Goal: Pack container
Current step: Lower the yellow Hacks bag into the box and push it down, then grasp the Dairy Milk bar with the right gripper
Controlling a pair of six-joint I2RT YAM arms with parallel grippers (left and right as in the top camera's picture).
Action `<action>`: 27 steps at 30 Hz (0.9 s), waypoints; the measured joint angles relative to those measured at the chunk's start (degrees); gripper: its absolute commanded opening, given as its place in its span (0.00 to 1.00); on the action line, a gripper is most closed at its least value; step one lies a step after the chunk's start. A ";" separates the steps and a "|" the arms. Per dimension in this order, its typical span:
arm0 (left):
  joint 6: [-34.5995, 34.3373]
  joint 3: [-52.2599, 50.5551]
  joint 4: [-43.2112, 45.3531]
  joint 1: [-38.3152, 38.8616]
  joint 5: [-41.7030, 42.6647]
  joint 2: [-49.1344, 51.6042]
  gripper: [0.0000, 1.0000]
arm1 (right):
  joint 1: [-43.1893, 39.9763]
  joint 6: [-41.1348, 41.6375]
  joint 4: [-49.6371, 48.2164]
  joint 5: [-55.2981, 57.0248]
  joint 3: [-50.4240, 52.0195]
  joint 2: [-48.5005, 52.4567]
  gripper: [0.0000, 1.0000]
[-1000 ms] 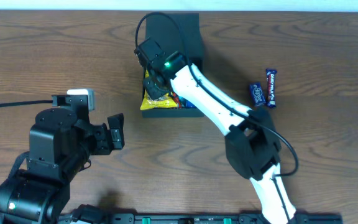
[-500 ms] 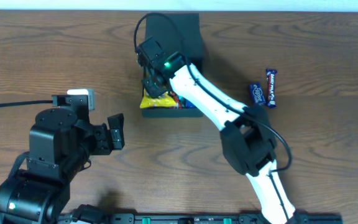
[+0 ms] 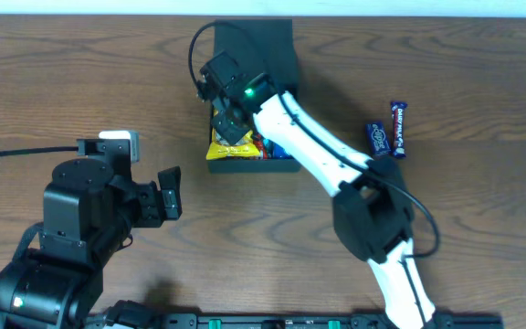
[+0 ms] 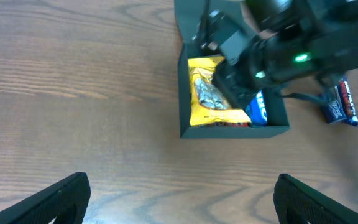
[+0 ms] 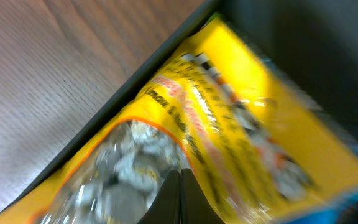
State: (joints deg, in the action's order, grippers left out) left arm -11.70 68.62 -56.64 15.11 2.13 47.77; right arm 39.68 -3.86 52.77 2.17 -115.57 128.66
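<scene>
The container (image 3: 286,57) already holds a yellow packet (image 4: 207,99) and a blue packet (image 4: 260,109). Two bars (image 3: 389,132) still lie outside, to its right. The right gripper (image 5: 180,193) is pressed closed against the yellow packet; the left gripper (image 3: 172,192) is spread wide.

**A:** Delta over the last second?

**B:** Only my right arm. The right gripper (image 5: 180,186) has crept a touch toward the far edge of the desk (image 3: 80,82), still inside the container (image 3: 245,167).

**A:** Wrist?

**B:** Twisted slightly. The cable (image 3: 192,55) loop now bulges further left.

**A:** Elbow?

**B:** Swung left half a second ago and is back now.
</scene>
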 measured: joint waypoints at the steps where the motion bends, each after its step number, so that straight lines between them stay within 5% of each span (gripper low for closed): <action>1: 0.02 0.00 0.00 0.00 -0.02 0.13 0.95 | -0.31 0.20 -0.09 -0.09 0.02 -1.49 0.02; 11: 1.07 0.00 0.44 0.00 -0.66 6.56 0.95 | -15.17 2.82 5.31 0.17 -0.59 -15.96 0.10; 15: 1.27 0.00 2.51 0.00 -0.66 11.19 0.95 | -23.67 3.98 7.17 0.39 1.97 -13.46 0.25; 20: 1.27 0.00 6.62 0.00 -0.61 16.83 0.95 | -34.07 4.66 4.22 0.57 10.10 -10.64 0.61; 27: 1.33 0.00 10.34 0.00 0.48 19.76 0.95 | -41.79 4.96 -3.37 0.70 20.26 -10.51 0.65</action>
State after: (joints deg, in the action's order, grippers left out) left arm -10.37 68.62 -46.30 15.11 2.61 67.53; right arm -2.11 1.10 49.41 2.87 -95.31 118.15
